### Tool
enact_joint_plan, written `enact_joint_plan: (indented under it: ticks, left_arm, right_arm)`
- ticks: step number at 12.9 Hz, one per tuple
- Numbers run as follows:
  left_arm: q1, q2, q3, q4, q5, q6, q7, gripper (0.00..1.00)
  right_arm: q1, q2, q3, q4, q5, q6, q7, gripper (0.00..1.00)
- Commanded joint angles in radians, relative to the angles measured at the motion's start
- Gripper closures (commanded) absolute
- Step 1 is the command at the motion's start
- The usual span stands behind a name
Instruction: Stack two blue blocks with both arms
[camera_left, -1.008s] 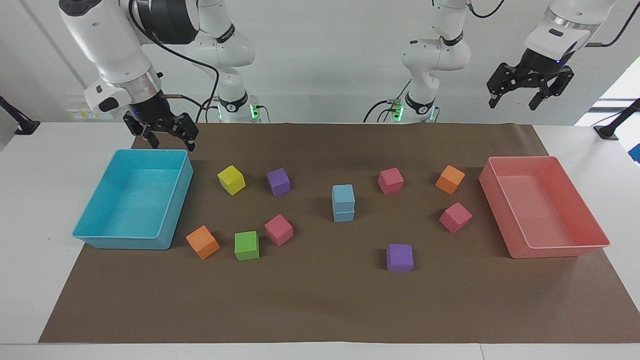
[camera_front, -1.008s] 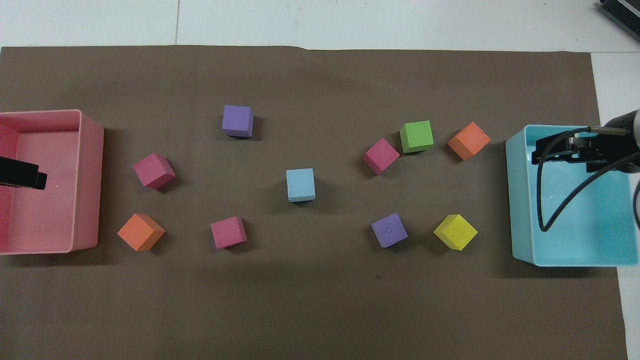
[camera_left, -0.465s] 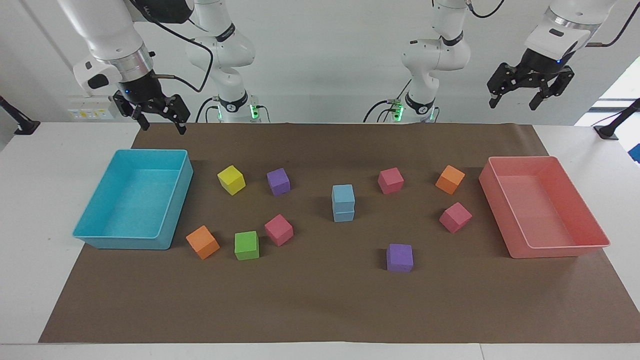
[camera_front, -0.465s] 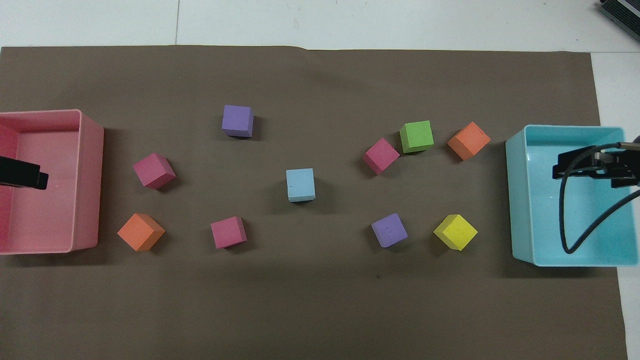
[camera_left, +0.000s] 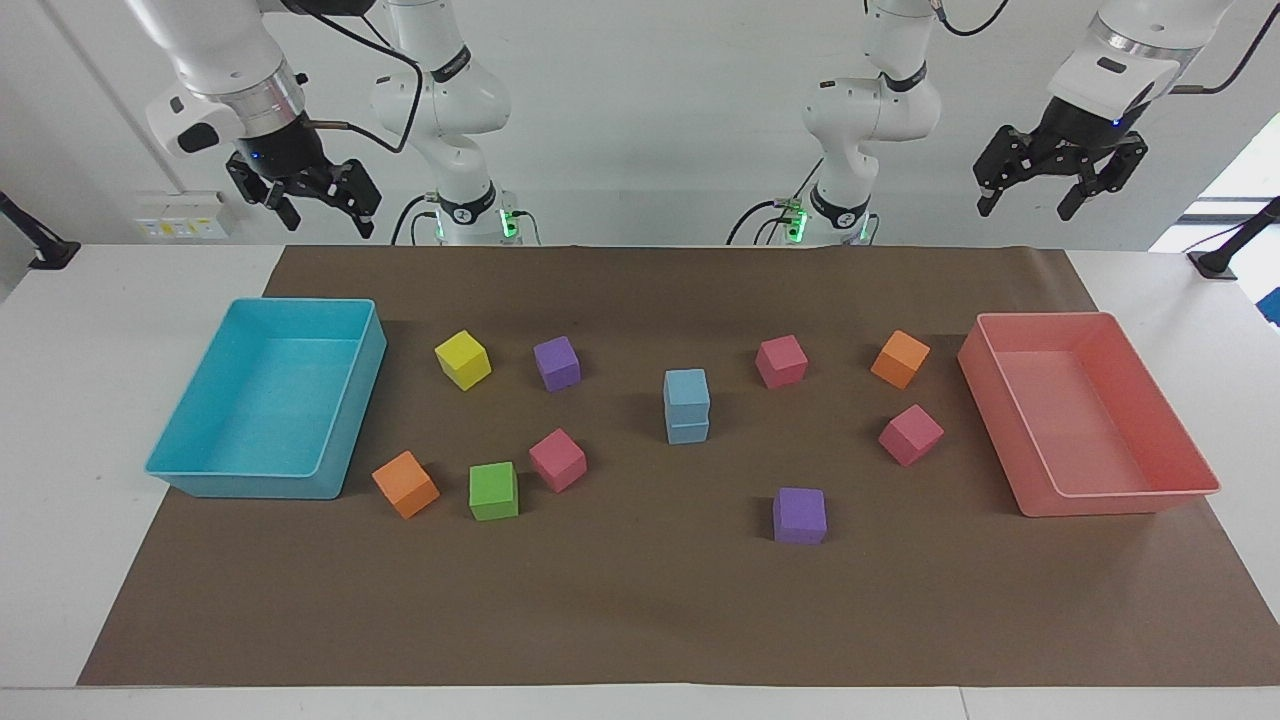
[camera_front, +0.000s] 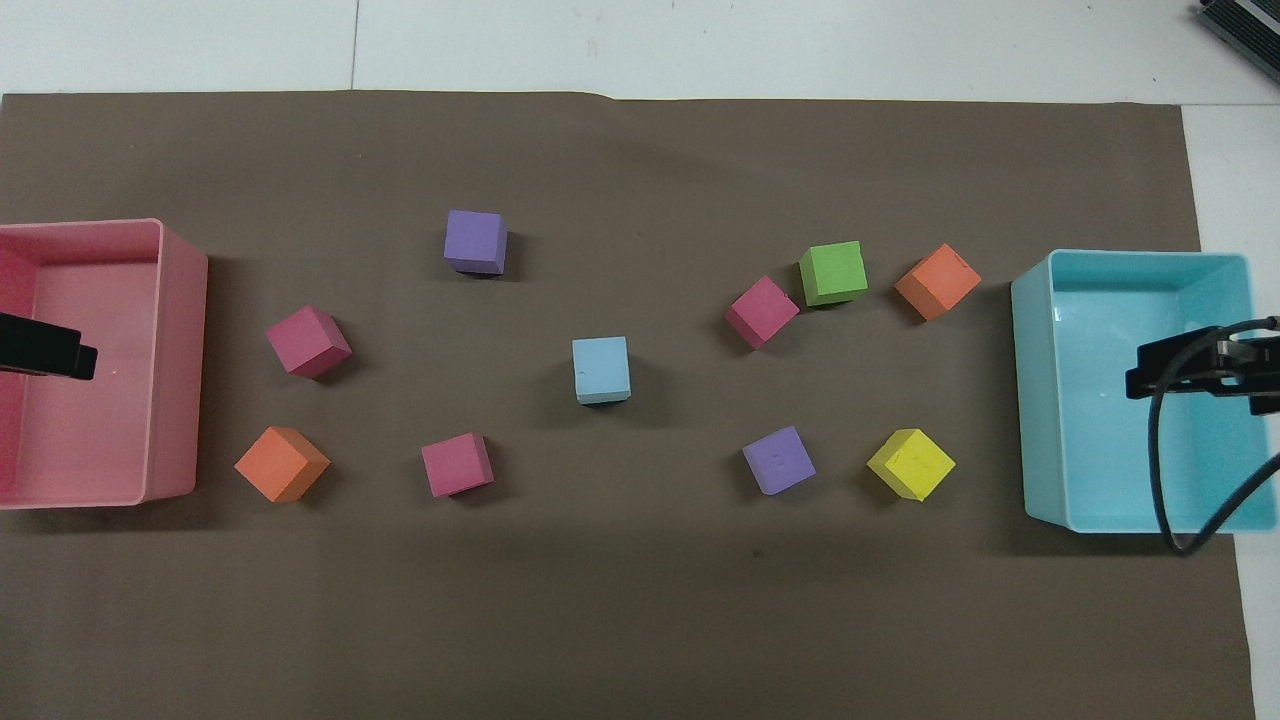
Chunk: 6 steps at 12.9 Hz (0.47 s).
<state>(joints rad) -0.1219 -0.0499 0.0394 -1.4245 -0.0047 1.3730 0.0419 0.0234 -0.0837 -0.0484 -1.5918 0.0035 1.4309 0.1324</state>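
The two blue blocks stand stacked in the middle of the brown mat, the upper blue block squarely on the lower one. From overhead only the top blue block shows. My right gripper hangs open and empty, high over the edge of the turquoise tray nearest the robots. My left gripper waits open and empty, high over the pink tray. Neither gripper touches any block.
Loose cubes lie around the stack: yellow, two purple, three pink, two orange, green. Both trays hold nothing.
My right gripper has risen and drawn back toward the robots from the turquoise tray's corner. The left gripper and the stack have not moved.
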Motion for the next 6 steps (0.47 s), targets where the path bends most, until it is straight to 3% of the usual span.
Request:
enact_joint_plan:
  ticks: [1,3,6]
  left_arm:
    - [0.013,-0.016,-0.004,-0.008,-0.012,-0.018,0.018,0.00]
    - [0.013,-0.018,-0.004,-0.011,-0.012,-0.018,0.019,0.00]
    - [0.013,-0.016,-0.004,-0.011,-0.012,-0.018,0.019,0.00]
  right_arm:
    - [0.026,-0.021,-0.027,-0.030,-0.028,0.019,-0.037,0.00]
    - [0.073,-0.014,-0.053,-0.025,-0.083,0.052,-0.062,0.00]
    - [0.061,-0.004,-0.050,-0.001,-0.068,0.039,-0.063,0.00]
